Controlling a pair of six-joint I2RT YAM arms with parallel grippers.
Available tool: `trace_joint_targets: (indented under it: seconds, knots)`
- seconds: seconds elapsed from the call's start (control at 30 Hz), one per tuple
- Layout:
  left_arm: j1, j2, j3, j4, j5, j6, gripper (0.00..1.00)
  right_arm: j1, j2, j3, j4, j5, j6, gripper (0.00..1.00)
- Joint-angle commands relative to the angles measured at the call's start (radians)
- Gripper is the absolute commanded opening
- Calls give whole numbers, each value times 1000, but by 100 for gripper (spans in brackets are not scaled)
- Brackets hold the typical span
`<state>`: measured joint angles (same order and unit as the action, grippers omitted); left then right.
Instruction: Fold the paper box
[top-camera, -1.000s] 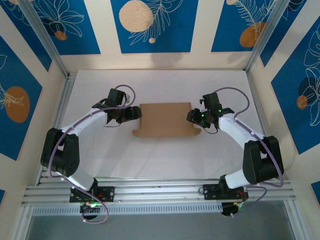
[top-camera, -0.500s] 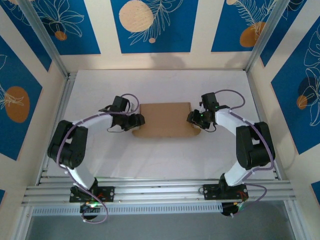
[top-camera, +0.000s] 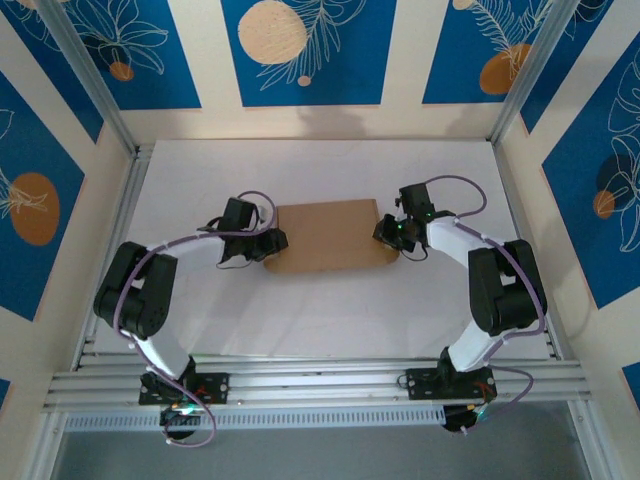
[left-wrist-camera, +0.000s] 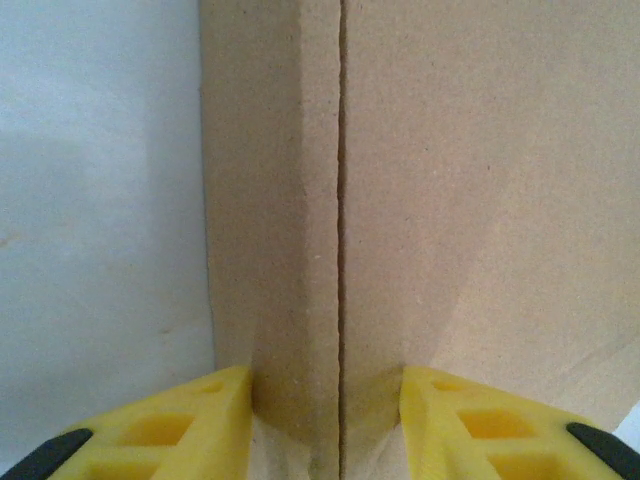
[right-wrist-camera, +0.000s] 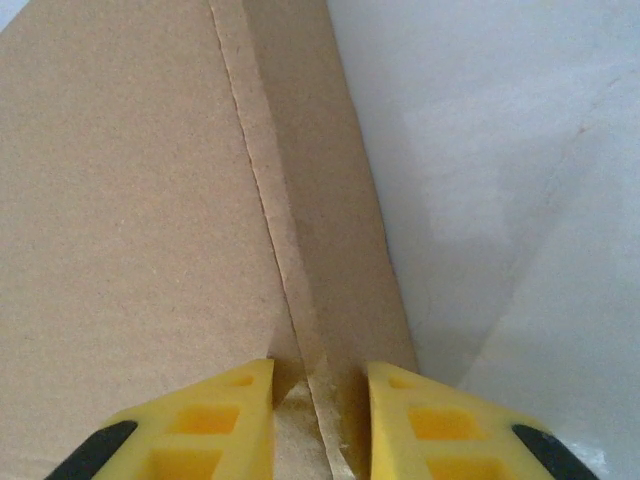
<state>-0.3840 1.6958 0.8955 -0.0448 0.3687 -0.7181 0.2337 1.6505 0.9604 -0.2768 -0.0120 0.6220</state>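
1. Both arms have drawn inward since a second ago, and the paper box's (top-camera: 325, 235) near-corner tabs still flare out.
2. Left end effector (top-camera: 272, 243) straddles the box's doubled edge at 8 o'clock; whether it is clamped, I cannot tell.
3. Box lies mid-tabletop (top-camera: 320, 310).
4. Right end effector (top-camera: 385, 232) straddles the 3 o'clock edge; its grip is equally unclear.
5. Bare tabletop lies at 12 and 6 o'clock.

paper box (top-camera: 325, 235) ends hidden beneath left hand (top-camera: 268, 243), right hand (top-camera: 390, 235)
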Motion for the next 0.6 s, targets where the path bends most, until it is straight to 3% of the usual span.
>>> trace_joint_targets:
  seconds: [0.0, 0.13, 0.23, 0.33, 0.43, 0.57]
  knots:
    - [-4, 35, -16, -157, -102, 37, 43, 29, 3, -34, -97, 4, -8, 31]
    - [-3, 15, 50, -210, -73, 99, 59, 9, -41, -9, -112, -49, -5, 41]
    - [4, 8, 104, -258, -73, 142, 65, -1, -68, -2, -98, -97, 12, 50]
    - [25, 11, 144, -278, -66, 172, 70, -10, -95, 6, -97, -64, 25, 56]
    - [57, 19, 168, -263, -31, 182, 69, -34, -109, 9, -85, -76, 22, 59]
    - [94, 61, 192, -213, 82, 218, 61, -59, -113, 15, -51, -114, 9, 63]
